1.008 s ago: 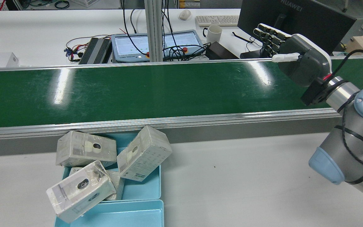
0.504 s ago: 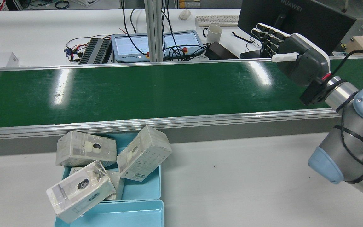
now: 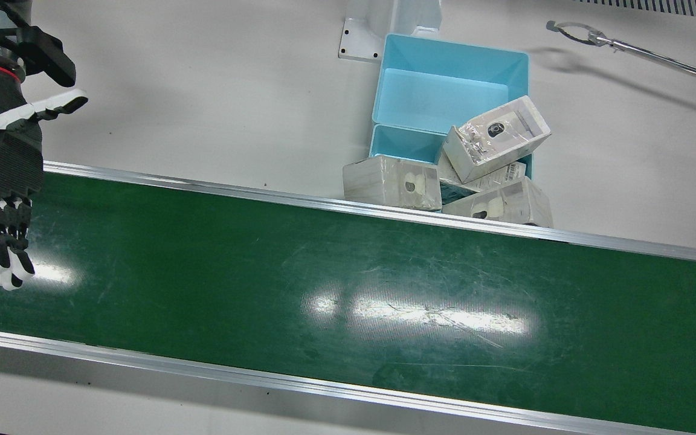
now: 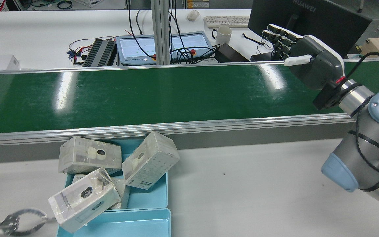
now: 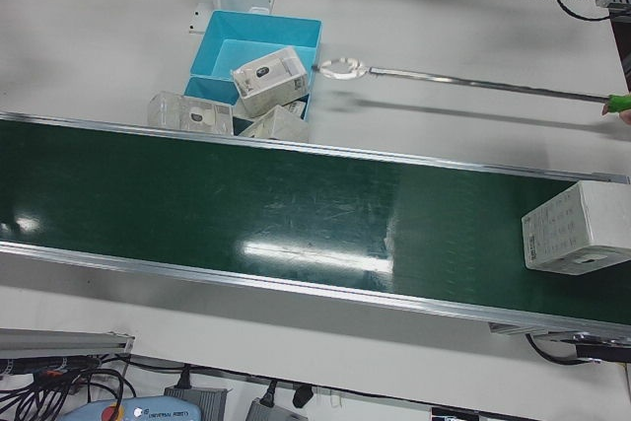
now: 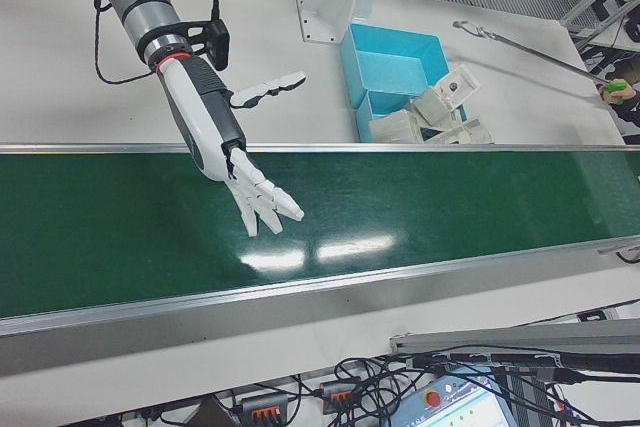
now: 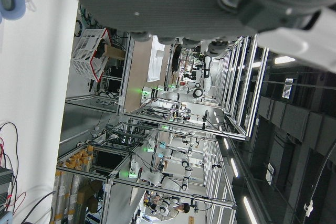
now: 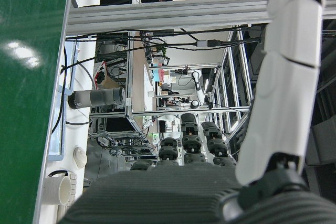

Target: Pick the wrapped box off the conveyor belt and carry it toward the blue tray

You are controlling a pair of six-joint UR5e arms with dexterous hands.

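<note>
While my right hand (image 6: 255, 197) hangs empty, fingers spread, over the conveyor belt (image 3: 348, 290), a wrapped box (image 5: 577, 229) sits at the belt's far end; left hand's state unclear.

White wrapped box (image 5: 578, 229) lies flat on the green belt (image 5: 246, 209), well apart from the blue tray (image 5: 258, 41)

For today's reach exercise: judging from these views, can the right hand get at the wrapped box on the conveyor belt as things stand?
Probably not yet. The right hand hovers open over one end of the conveyor belt, while the wrapped box sits far off at the opposite end. Nothing lies between them on the belt.
</note>
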